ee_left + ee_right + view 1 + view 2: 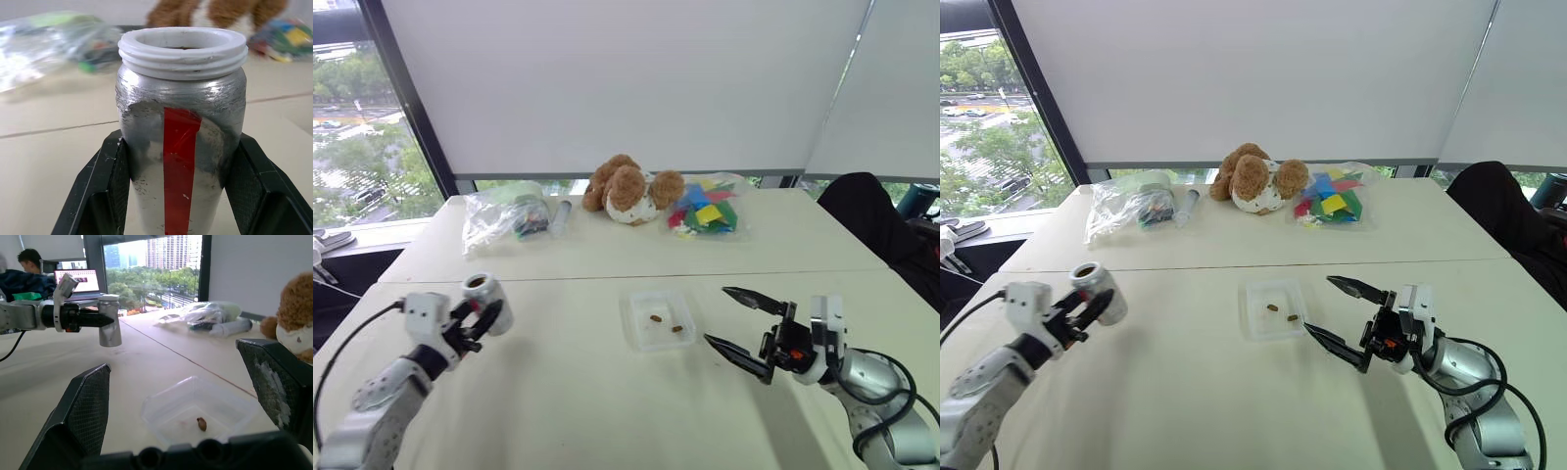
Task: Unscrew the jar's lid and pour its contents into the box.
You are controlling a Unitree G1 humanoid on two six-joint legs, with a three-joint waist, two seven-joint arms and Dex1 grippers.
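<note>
We see the jar [487, 300] held upright above the desk's [1185, 392] left edge, long axis vertical, its open white threaded mouth pointing up; its silver wall carries a red stripe. Our left gripper [475, 318] is clamped on its sides. Our right gripper [736, 321] hangs with its fingers spread wide and nothing between them, just beside the box [660, 319]. That clear, shallow, round-cornered tray lies near the desk's middle with brown pellets [656, 317] inside. The desk is smooth and cream; at its far edge sit a plush bear [628, 187] and clear bags [504, 215], under white blinds [626, 78] and windows.
</note>
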